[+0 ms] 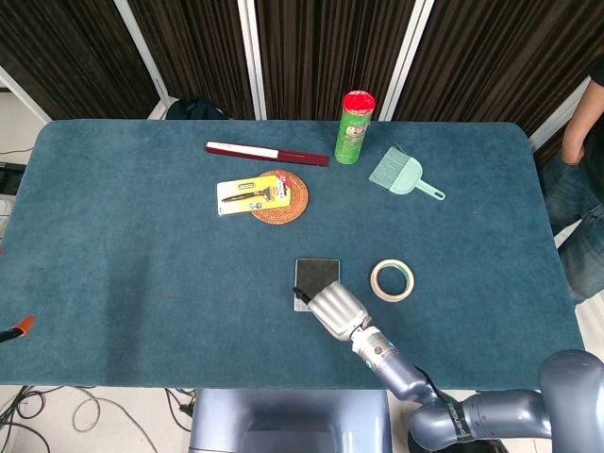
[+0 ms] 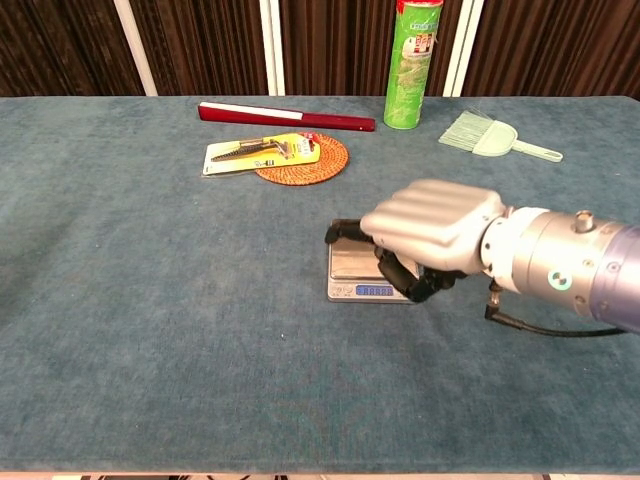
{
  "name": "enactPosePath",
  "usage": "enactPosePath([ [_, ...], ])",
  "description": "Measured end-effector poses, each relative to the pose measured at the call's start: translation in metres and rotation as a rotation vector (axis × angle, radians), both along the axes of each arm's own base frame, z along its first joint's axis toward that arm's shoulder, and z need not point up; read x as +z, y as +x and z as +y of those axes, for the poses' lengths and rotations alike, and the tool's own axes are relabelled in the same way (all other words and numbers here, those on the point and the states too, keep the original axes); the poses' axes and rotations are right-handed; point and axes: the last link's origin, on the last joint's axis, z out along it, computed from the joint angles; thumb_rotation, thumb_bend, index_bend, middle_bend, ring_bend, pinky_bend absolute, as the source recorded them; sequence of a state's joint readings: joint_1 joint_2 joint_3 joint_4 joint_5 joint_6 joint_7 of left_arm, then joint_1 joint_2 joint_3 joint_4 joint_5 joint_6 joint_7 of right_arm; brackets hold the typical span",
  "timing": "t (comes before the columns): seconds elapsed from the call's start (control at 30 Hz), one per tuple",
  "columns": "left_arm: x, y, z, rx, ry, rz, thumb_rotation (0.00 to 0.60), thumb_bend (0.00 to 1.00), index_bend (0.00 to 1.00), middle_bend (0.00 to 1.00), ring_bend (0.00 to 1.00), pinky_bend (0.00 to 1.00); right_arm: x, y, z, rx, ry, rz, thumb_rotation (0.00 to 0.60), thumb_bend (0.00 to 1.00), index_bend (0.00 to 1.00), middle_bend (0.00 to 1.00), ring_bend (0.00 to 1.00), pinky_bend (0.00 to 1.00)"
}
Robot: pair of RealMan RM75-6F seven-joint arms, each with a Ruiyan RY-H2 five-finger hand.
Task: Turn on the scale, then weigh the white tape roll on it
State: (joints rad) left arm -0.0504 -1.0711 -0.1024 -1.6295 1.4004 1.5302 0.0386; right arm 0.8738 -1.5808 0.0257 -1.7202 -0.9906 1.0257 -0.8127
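A: On the blue table point(image 1: 142, 264), near the middle, sits the scale point(image 2: 352, 270), its display lit blue.
B: And the white tape roll point(image 1: 392, 280)?
A: Just right of it, flat on the cloth (not on the platform).
B: The right hand point(image 2: 430, 232)?
A: Above the scale, fingers curled in, holding nothing.

This looks like a robot test room, maybe a lab: a blue cloth table point(image 1: 113, 236), dark curtains point(image 1: 311, 47) along the top, loose cables point(image 1: 85, 411) at lower left.
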Motion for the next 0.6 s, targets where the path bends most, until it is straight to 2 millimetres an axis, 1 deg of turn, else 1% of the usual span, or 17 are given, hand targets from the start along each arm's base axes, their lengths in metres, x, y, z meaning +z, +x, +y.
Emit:
enactPosePath([
  [0.07,0.0,0.0,0.0,0.0,0.0,0.0,0.6,0.03,0.0,0.0,0.0,0.0,0.006,0.001,-0.004,-0.019,-0.019,-0.033,0.6,0.62,0.04,0.25,0.37,0.37],
  [0.1,0.0,0.0,0.0,0.001,0.0,-0.001,0.6,0.03,0.0,0.0,0.0,0.0,0.009,0.001,-0.006,-0.029,-0.031,-0.048,0.6,0.58,0.04,0.2,0.32,0.31],
  [0.13,0.0,0.0,0.0,0.002,0.0,-0.001,0.6,0.03,0.0,0.0,0.0,0.0,0.014,0.0,-0.01,-0.048,-0.052,-0.073,0.6,0.56,0.03,0.17,0.3,0.27],
  [0.17,0.0,0.0,0.0,0.002,0.0,0.0,0.6,0.03,0.0,0.0,0.0,0.0,0.016,-0.001,-0.012,-0.058,-0.06,-0.081,0.6,0.53,0.02,0.14,0.25,0.19],
  [0.2,0.0,0.0,0.0,0.002,0.0,0.0,0.6,0.03,0.0,0.0,0.0,0.0,0.019,-0.002,-0.014,-0.071,-0.069,-0.09,0.6,0.51,0.02,0.11,0.21,0.14],
  [0.3,0.0,0.0,0.0,0.002,-0.003,0.001,0.6,0.03,0.0,0.0,0.0,0.0,0.028,-0.009,-0.022,-0.119,-0.089,-0.1,0.6,0.46,0.0,0.05,0.1,0.09],
  [0.4,-0.001,0.0,0.0,0.003,-0.006,0.002,0.6,0.03,0.0,0.0,0.0,0.0,0.037,-0.02,-0.029,-0.169,-0.103,-0.098,0.6,0.43,0.0,0.02,0.04,0.06],
  [0.6,0.0,0.0,-0.001,0.003,0.002,0.002,0.6,0.03,0.0,0.0,0.0,0.0,0.048,-0.046,-0.038,-0.247,-0.108,-0.068,0.6,0.42,0.0,0.01,0.02,0.05],
])
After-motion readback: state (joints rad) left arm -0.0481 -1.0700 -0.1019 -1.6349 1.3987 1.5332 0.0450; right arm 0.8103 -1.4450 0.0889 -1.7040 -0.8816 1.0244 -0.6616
